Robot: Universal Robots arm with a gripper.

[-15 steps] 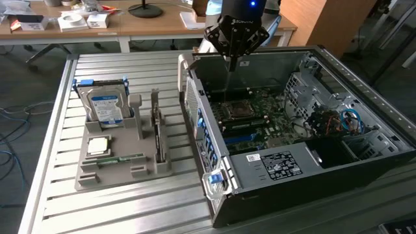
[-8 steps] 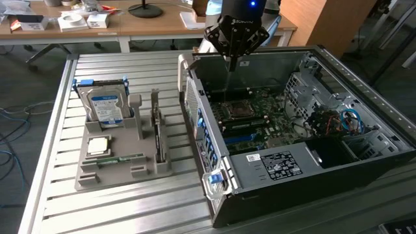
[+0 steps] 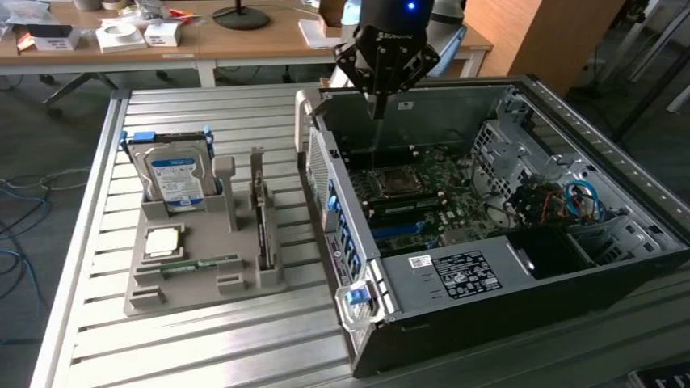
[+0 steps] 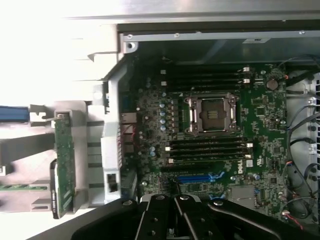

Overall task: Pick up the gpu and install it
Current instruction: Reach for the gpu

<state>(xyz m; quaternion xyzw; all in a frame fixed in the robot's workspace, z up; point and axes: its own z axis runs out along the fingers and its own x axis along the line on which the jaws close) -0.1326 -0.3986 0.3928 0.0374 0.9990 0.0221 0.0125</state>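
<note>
The gpu (image 3: 258, 214) is a thin flat card standing on edge in a slot of a grey moulded holder (image 3: 151, 299), with a silvery bracket at one end; from the wrist its face looks green (image 4: 64, 165). The holder sits on a ribbed metal table (image 3: 216, 347), just beside the computer case (image 3: 464, 275) on the exterior view's left. The black gripper (image 3: 377, 109) hangs over the open case with its fingers pressed together – nothing is between them, and it is well apart from the gpu. Below it lies the green motherboard (image 4: 260, 125) with a square metal-framed socket (image 4: 212, 114) and a blue slot (image 4: 197, 177). The holder also carries a silver hard drive (image 3: 178, 174) with a blue label, upright, and a small green memory stick (image 3: 199, 264).
</note>
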